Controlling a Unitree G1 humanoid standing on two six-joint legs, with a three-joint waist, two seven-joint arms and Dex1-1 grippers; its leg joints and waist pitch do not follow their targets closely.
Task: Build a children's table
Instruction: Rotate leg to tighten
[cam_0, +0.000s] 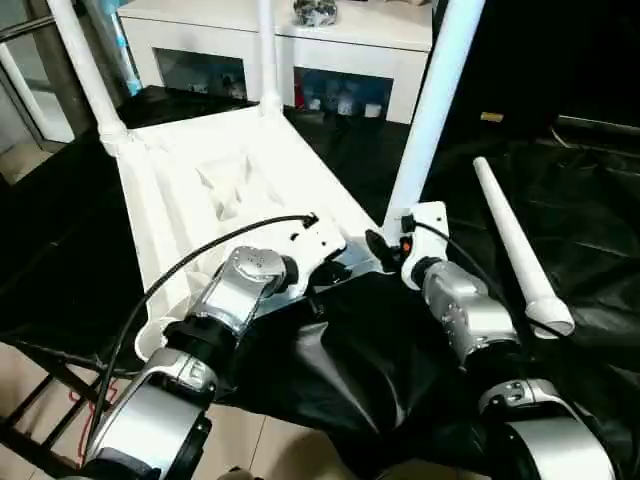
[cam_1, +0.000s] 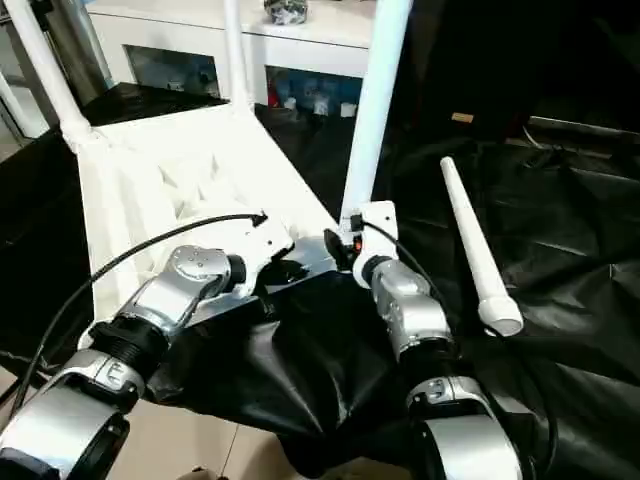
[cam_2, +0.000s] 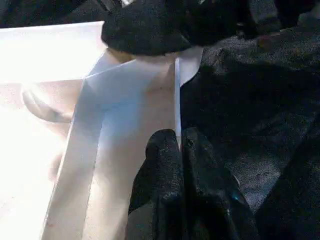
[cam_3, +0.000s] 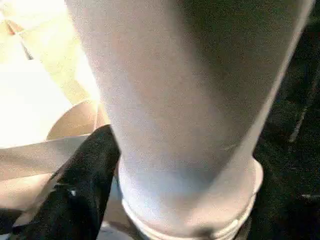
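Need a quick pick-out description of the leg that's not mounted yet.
Start at the upside-down white tabletop on the black sheet; three legs stand upright in its corner sockets. To the robot's right of it, the loose leg lies flat on the sheet: the one white tube lying down, joined to nothing.

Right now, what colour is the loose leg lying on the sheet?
White, clearest in the left eye view: the loose leg.
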